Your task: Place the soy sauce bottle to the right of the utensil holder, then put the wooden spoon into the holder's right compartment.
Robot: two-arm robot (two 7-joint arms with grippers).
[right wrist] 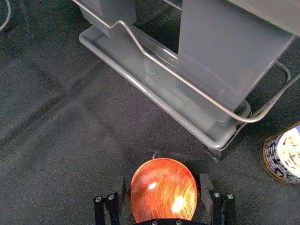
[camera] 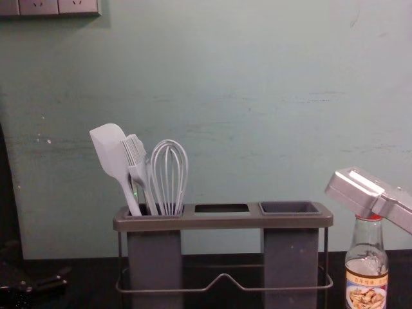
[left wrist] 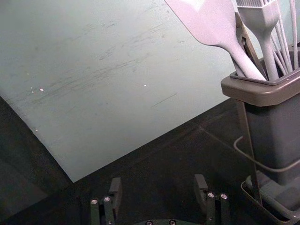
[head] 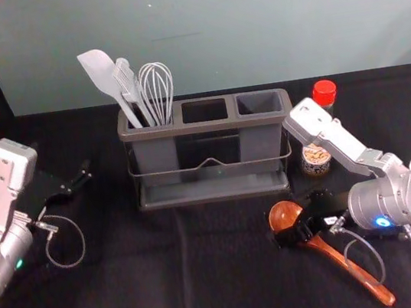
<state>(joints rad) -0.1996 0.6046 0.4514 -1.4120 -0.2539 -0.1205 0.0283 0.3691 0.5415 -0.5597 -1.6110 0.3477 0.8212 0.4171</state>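
Left tool (head: 78,181): left of holder, jaws wide apart, grip empty. Utensil holder (head: 203,126): left compartment (camera: 154,257) contains spatula (camera: 109,154), brush (camera: 135,154), whisk (camera: 168,174). Wooden spoon (head: 283,215): lying before holder's right end, bowl between spread jaws of right tool (head: 290,228), unclamped. Soy sauce bottle (head: 316,159): upright, just right of holder, red-capped.
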